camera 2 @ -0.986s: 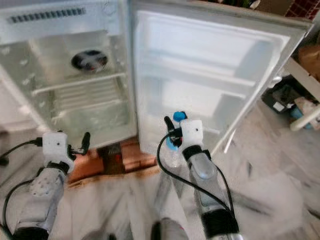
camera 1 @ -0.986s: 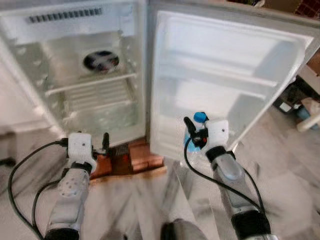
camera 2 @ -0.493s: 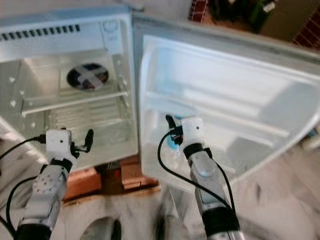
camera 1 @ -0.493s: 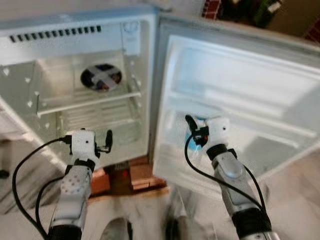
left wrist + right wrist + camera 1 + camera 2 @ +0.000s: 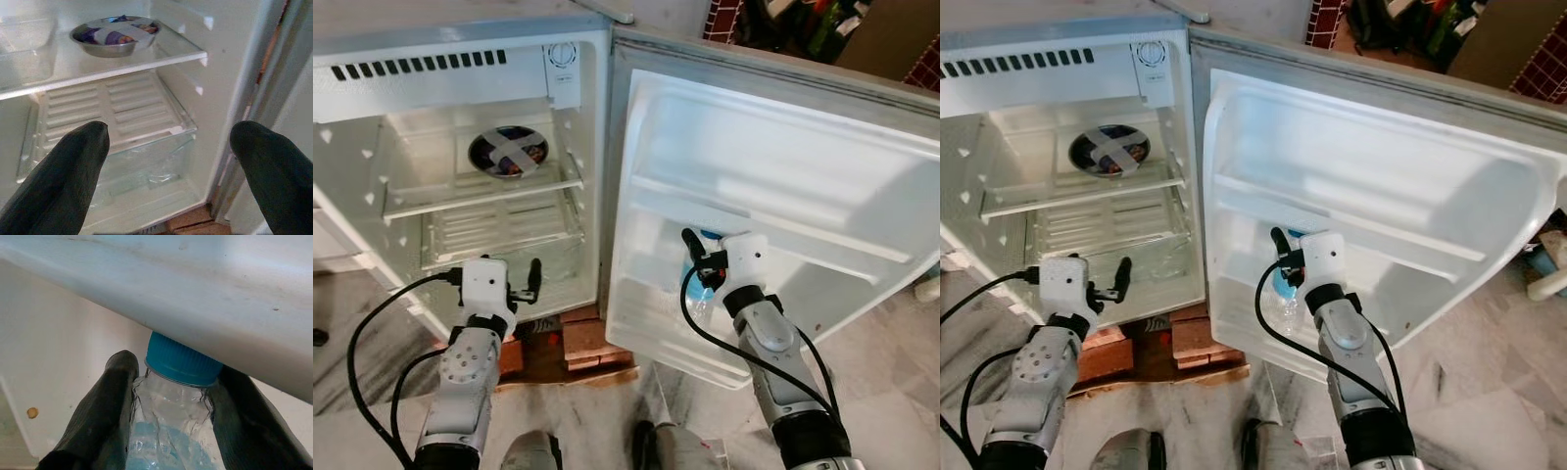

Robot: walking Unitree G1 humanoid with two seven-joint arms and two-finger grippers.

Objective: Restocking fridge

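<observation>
Open mini fridge [image 5: 578,73]. The right gripper [image 5: 171,401] pinches a clear water bottle [image 5: 168,431] with a blue cap [image 5: 182,361] against the fridge door [image 5: 803,157], just under a door shelf [image 5: 1351,220]. The left gripper [image 5: 171,147], fingers spread, faces the fridge interior, where a steel bowl [image 5: 115,36] sits on the glass shelf [image 5: 98,63].

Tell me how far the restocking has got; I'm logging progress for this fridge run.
Done: the fridge door stands open, and a covered metal bowl sits on the upper shelf. In hand: the right gripper holds a blue-capped water bottle at the door's lower shelf, cap just under the shelf above. Left: seating and releasing the bottle. The left gripper waits open, facing the interior.
</observation>
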